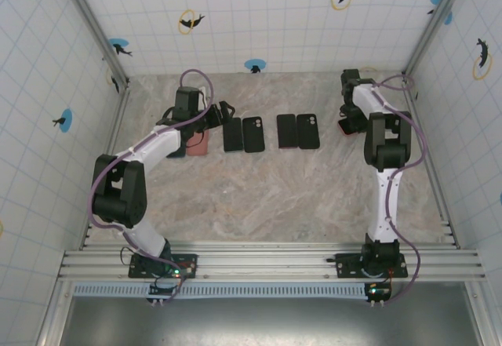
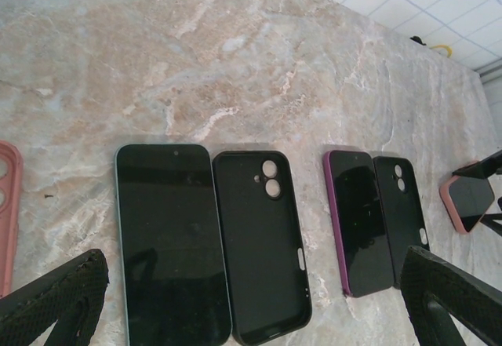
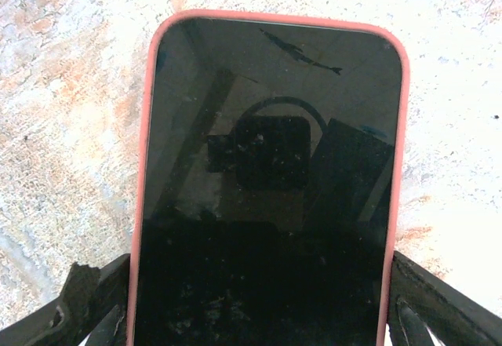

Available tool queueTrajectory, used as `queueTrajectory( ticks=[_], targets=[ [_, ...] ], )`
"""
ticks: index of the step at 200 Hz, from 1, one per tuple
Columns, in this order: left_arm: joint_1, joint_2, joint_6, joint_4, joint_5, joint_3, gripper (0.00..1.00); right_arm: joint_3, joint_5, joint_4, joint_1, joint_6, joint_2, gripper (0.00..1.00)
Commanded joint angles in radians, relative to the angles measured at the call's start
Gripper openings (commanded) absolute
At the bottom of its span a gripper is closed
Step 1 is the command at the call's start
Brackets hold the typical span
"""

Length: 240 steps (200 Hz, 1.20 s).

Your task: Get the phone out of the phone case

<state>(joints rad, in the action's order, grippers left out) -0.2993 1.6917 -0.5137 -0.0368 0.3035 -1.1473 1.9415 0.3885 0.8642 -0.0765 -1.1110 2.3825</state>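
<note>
Far right of the table: my right gripper [image 3: 263, 303] straddles the phone [image 3: 271, 165], 2 fingers flanking its pink case [image 3: 144, 173]; I cannot tell whether they pinch yet. My left gripper [image 2: 255, 303] hangs spread wide above an empty black case [image 2: 263, 228]. The step in hand is seizing the case. Next, I judge, it needs a firm hold before prying.

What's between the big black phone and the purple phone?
An empty black case lies between the black phone and purple phone, in the left wrist view.

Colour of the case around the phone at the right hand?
Salmon pink case, black screen inside; clearest in the right wrist view.
</note>
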Motion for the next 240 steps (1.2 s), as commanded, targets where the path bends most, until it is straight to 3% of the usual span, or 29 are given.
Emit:
queueTrajectory(
  ticks=[1,53,94,127,240],
  targets=[
    [0.005,0.014,-0.024,0.019,0.027,-0.008,0.98,-0.092,-0.137,0.086,0.000,-0.036,0.026,0.71],
    [-0.013,0.017,-0.050,0.040,0.055,-0.012,0.98,-0.123,-0.149,0.063,-0.008,-0.013,-0.079,0.61],
    [-0.049,0.031,-0.093,0.065,0.069,-0.025,0.98,-0.153,-0.168,0.039,-0.027,0.041,-0.180,0.59],
    [-0.103,0.055,-0.127,0.091,0.076,-0.034,0.98,-0.273,-0.224,-0.042,-0.028,0.021,-0.282,0.56],
    [-0.327,0.234,-0.215,0.196,0.175,-0.199,0.98,-0.364,-0.376,-0.254,-0.093,-0.025,-0.489,0.54]
  ],
)
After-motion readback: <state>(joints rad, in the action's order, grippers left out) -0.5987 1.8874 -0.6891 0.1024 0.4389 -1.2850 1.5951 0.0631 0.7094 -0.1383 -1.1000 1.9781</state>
